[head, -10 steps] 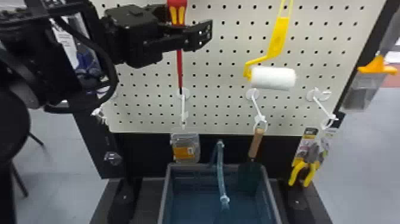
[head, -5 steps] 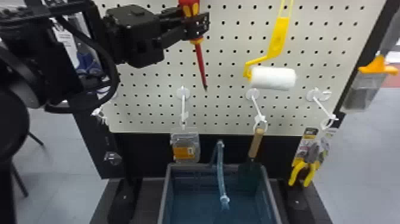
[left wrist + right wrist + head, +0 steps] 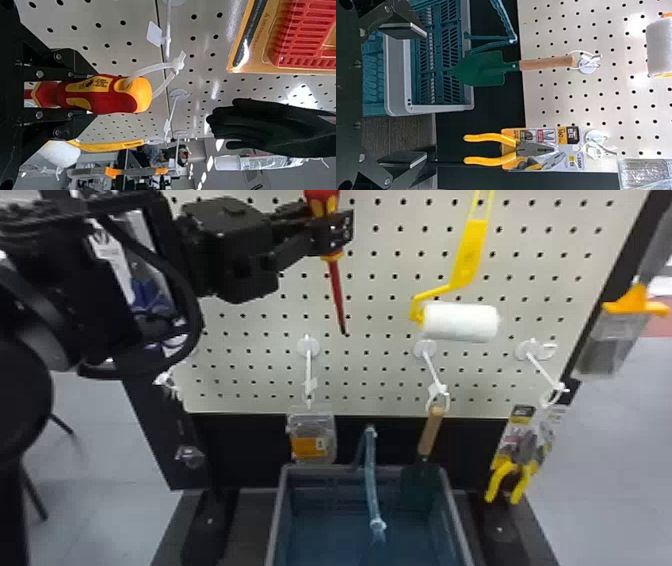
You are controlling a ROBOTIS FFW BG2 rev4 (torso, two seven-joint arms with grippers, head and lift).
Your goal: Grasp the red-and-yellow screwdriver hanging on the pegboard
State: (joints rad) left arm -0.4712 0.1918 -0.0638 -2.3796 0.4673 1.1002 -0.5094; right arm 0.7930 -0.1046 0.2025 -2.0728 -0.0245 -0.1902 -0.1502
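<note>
At top centre of the head view, shows the red-and-yellow screwdriver (image 3: pixel 335 282), tilted, clamped in the left gripper (image 3: pixel 330 234). Could twist or slip under a pull if snagged by the white tie (image 3: pixel 147 70) on the hook (image 3: pixel 168 21), upper centre of the left wrist view.

And there on the pliers card (image 3: pixel 509 148), in your right wrist view, you can read "160" and, on its label (image 3: pixel 576 161), "3,000"! Over in your left wrist view, the screwdriver (image 3: pixel 104 102) and orange package (image 3: pixel 253 51) carry print too small to read.
</note>
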